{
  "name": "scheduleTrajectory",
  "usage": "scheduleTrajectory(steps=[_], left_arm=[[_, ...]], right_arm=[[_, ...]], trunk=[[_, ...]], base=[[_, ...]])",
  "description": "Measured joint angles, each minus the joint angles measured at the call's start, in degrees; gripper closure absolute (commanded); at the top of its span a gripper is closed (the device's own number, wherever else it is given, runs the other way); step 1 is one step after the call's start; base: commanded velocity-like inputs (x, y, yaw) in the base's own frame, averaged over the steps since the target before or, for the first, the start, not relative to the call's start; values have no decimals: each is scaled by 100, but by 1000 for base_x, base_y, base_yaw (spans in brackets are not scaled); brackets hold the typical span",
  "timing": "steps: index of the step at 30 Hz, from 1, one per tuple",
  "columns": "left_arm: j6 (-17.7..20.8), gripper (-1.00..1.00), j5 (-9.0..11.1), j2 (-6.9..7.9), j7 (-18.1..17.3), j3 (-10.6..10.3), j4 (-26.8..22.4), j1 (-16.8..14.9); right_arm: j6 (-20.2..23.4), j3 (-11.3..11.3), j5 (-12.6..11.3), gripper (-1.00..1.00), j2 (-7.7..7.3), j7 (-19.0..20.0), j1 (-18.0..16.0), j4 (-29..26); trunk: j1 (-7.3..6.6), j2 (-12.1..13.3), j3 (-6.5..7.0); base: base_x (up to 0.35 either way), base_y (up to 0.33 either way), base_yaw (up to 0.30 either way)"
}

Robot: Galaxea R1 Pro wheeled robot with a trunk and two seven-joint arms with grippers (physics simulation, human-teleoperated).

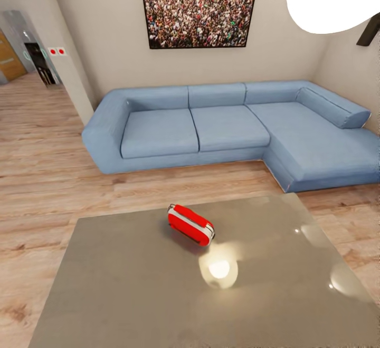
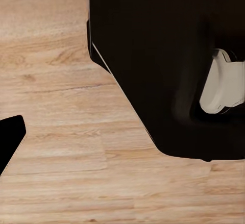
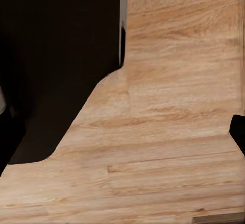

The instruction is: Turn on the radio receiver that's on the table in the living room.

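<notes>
Through the right wrist camera I see the wooden floor (image 3: 168, 122), pale planks with grain running across. A large black body (image 3: 56, 55) (part of my own robot, as far as I can tell) covers one side. A small dark sliver (image 3: 238, 130) pokes in at the opposite edge.

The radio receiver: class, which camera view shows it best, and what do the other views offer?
The head view: the radio receiver lies whole and unobstructed on the table, before the sofa. Both wrist views look down at wooden floor and dark robot bodywork instead.
</notes>
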Motion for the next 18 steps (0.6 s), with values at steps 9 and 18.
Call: scheduleTrajectory(steps=[9,18], left_arm=[[697,-100,-10,9,13,0,-754,0],[1269,-100,-14,10,38,0,-1581,0]], right_arm=[[679,-7,-6,-100,-60,39,-240,-649],[1032,-7,-14,-100,-55,47,-758,-728]], trunk=[[0,0,-82],[0,0,-165]], base=[[0,0,-94],[0,0,-94]])
